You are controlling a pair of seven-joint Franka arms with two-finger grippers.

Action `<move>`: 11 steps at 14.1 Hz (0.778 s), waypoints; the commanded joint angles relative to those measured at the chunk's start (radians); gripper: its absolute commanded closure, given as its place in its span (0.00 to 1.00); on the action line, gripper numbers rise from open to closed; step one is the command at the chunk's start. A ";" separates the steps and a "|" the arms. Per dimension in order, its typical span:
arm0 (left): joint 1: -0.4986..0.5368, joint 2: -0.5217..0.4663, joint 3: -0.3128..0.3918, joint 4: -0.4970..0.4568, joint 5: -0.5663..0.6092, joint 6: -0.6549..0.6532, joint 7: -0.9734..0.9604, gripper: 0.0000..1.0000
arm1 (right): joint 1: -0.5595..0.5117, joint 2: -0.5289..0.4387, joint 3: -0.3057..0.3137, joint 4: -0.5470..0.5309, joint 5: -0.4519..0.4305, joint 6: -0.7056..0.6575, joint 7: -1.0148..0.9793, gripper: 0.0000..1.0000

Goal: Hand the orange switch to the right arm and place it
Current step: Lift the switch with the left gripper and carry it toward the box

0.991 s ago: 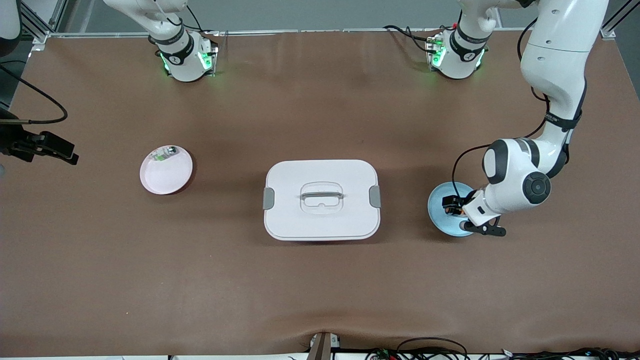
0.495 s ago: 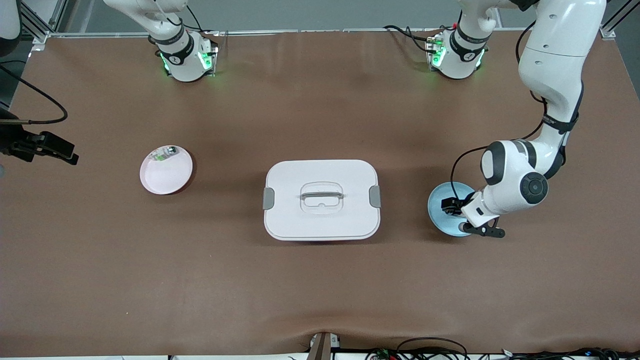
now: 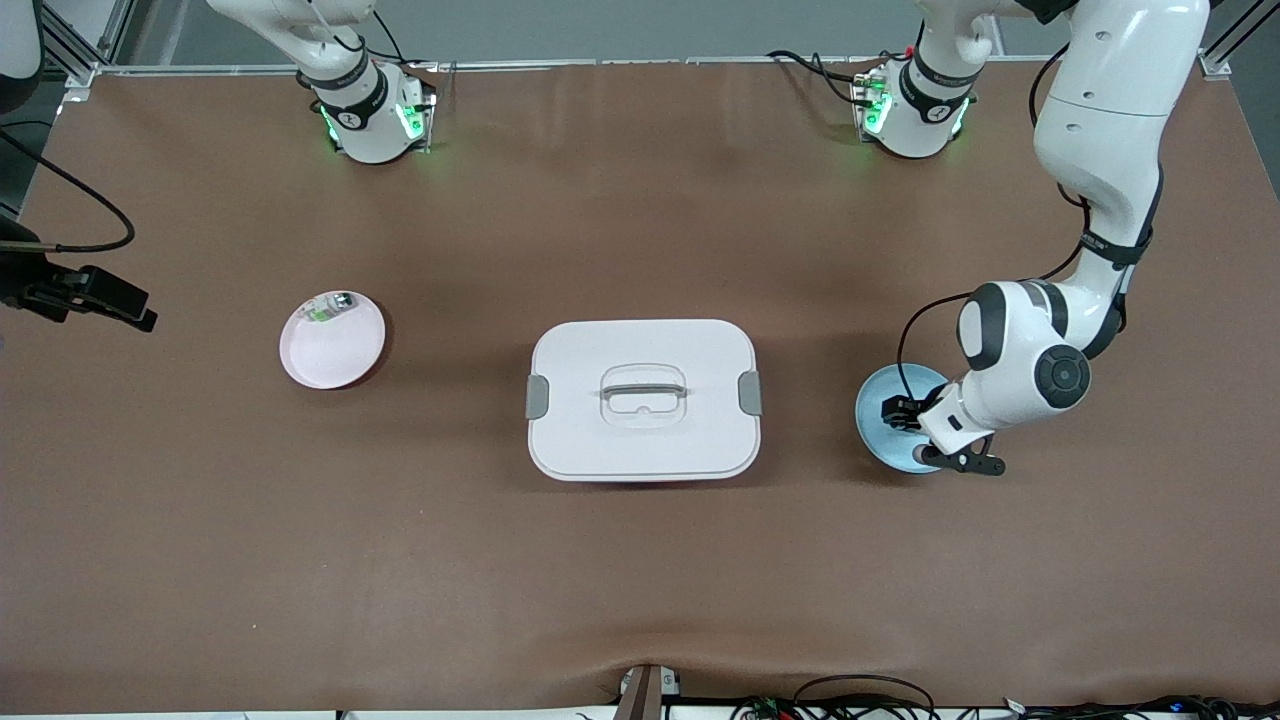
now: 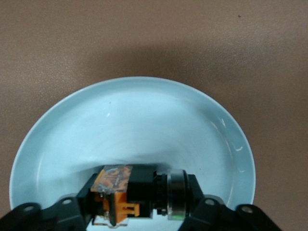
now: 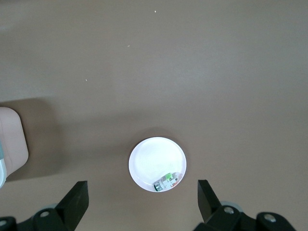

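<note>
On the brown table (image 3: 640, 560), front view: blue plate (image 3: 875, 425) toward the left arm's end, about midway between the table's robot-side edge and its camera-side edge. Left gripper (image 3: 903, 413) down inside the plate, the arm's wrist covering much of it. White lidded container (image 3: 643, 398) at the table's centre. Pink plate (image 3: 333, 345) toward the right arm's end, holding a small white-and-green part (image 3: 330, 306) at its rim nearest the robots. Right arm raised and waiting; its gripper is at the left edge of this view.

Left wrist view: orange switch (image 4: 139, 192) lying on its side in the blue plate (image 4: 130, 120), between the left gripper's fingers (image 4: 84, 197), which are closing on it, one at each end of its body. Plate rim stands clear all round the switch.

Right wrist view: right gripper (image 5: 142, 195) high over the table, fingers (image 5: 77, 195) spread wide with nothing between them, looking down on the pink plate (image 5: 154, 161) and its white-and-green part (image 5: 167, 183); a corner of the container (image 5: 12, 139) at the picture's edge.

Progress, as judged: the grasp is under way; lift, handover to the right arm and placing remain. Open table lies on every side of the container and toward all four edges; only the container stands between the two plates, so a handover above it looks unobstructed.
</note>
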 commanded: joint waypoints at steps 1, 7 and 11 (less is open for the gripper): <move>0.004 0.007 -0.003 0.009 -0.023 0.012 0.009 0.67 | -0.003 -0.018 0.004 -0.013 0.010 0.004 0.019 0.00; 0.018 -0.083 -0.003 0.009 -0.025 -0.112 -0.031 0.81 | -0.014 -0.019 -0.001 -0.013 0.055 0.002 0.020 0.00; 0.016 -0.204 -0.003 0.029 -0.025 -0.278 -0.310 0.81 | -0.014 -0.018 -0.002 -0.013 0.055 0.001 0.020 0.00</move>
